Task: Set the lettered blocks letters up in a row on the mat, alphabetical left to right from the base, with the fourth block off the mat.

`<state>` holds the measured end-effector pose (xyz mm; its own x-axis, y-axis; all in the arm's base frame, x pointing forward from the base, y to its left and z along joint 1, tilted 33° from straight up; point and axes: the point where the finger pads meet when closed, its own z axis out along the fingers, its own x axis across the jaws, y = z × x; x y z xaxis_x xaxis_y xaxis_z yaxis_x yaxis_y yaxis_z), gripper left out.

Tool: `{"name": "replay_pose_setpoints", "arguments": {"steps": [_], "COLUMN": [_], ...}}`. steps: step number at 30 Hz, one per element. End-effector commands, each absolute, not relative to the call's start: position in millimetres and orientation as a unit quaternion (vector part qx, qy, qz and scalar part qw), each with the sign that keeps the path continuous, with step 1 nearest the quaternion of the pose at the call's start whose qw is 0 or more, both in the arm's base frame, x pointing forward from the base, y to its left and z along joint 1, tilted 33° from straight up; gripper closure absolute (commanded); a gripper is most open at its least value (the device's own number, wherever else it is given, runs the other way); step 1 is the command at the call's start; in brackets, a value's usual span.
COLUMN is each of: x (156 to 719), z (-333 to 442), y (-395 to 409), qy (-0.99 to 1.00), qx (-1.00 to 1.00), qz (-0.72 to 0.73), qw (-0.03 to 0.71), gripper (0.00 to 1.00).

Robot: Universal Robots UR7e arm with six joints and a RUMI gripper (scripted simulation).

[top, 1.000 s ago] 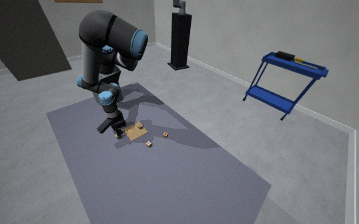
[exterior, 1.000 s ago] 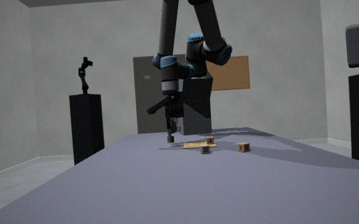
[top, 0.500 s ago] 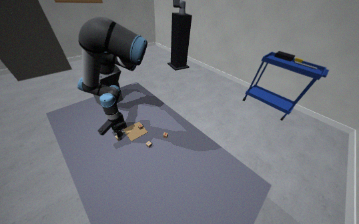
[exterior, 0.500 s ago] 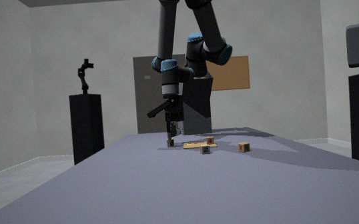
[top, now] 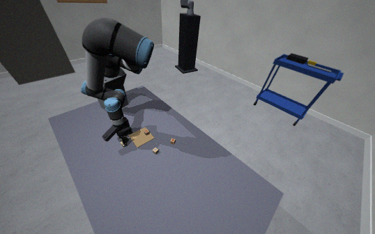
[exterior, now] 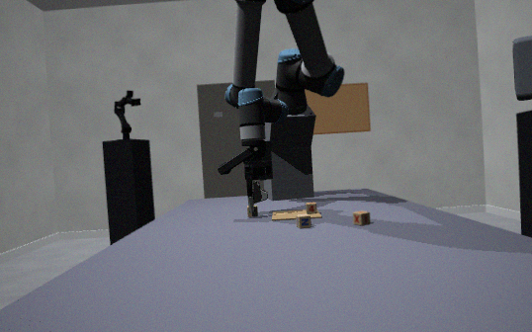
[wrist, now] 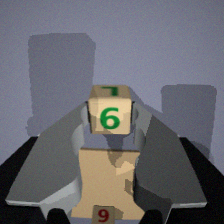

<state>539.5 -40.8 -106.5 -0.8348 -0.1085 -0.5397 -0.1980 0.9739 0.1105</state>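
My gripper (top: 124,141) (exterior: 252,207) (wrist: 110,103) is shut on a wooden block (exterior: 255,212) (wrist: 110,109) with a green 6 on one face and a partly seen green mark on another. It is low beside the mat (top: 139,142) (exterior: 283,216) (wrist: 94,175); whether the block touches the table I cannot tell. A block with red marks (top: 147,131) (exterior: 310,207) (wrist: 103,215) stands on the mat, showing a red 9 in the wrist view. A block with a blue N or Z (top: 155,150) (exterior: 304,221) and a red-marked block (top: 173,141) (exterior: 361,217) are off the mat.
The blocks and mat are on a large grey-purple table top (top: 154,188) (exterior: 268,277). The robot's dark pedestal (exterior: 293,183) is behind the mat in the exterior view. A blue cart (top: 283,101) stands apart at the right in the top view.
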Motion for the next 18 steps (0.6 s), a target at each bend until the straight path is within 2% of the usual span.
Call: {"name": "replay_pose_setpoints", "arguments": {"steps": [1, 18], "x": [540.5, 542.3], "z": [-107.9, -110.6], "y": [-40.4, -39.8], "qy": [0.954, 0.954], "qx": [-0.081, -0.081], "qz": [0.081, 0.081], "qw": [0.276, 0.276], "gripper": [0.91, 0.91]}}
